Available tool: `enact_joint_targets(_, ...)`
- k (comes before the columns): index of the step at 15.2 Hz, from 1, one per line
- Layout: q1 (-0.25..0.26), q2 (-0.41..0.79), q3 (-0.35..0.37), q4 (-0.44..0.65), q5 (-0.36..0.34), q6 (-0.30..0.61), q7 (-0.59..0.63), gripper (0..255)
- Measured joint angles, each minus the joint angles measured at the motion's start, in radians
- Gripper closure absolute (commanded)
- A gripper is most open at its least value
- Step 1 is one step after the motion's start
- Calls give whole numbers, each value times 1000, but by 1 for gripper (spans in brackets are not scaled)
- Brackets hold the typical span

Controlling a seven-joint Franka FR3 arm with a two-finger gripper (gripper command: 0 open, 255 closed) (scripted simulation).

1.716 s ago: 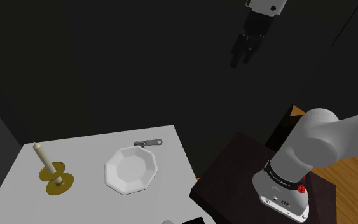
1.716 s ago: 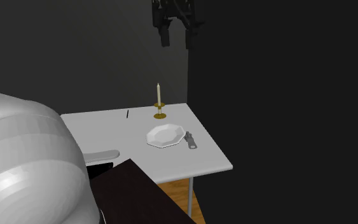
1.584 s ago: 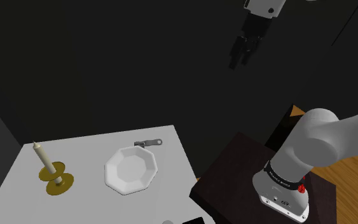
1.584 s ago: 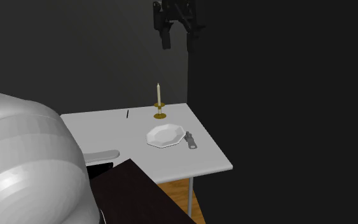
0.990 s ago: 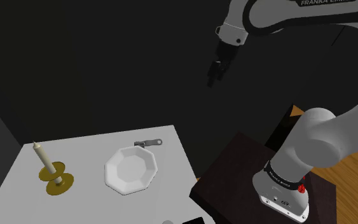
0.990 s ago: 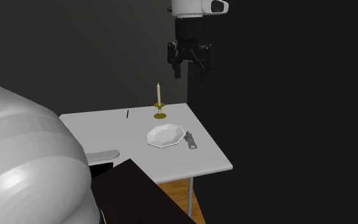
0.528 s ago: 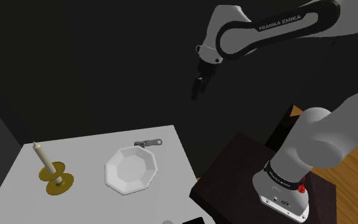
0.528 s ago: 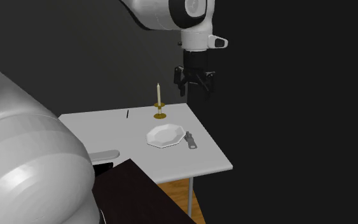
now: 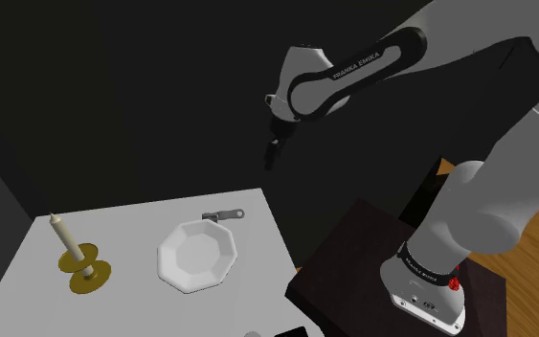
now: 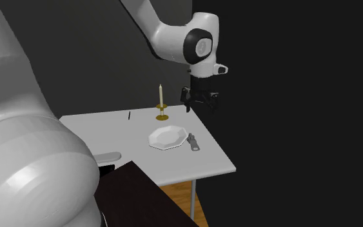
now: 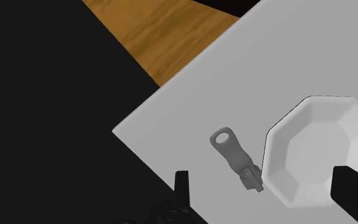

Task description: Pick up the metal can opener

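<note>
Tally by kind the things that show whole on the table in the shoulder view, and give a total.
Candle: 1
Holder: 1
Plate: 1
Can opener: 1
Total: 4

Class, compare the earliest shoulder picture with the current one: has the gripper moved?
Yes. The gripper has dropped and shifted toward the shoulder view's left, now much nearer the table and the can opener.
</note>
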Motion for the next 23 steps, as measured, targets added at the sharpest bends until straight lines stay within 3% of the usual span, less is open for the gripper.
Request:
enact_joint_targets(14,41,526,68,259,47,259,-215,0)
enact_joint_targets(19,61,713,92,397,27,305,-260,0)
enact_joint_targets(23,67,779,95,436,22,332,-268,0)
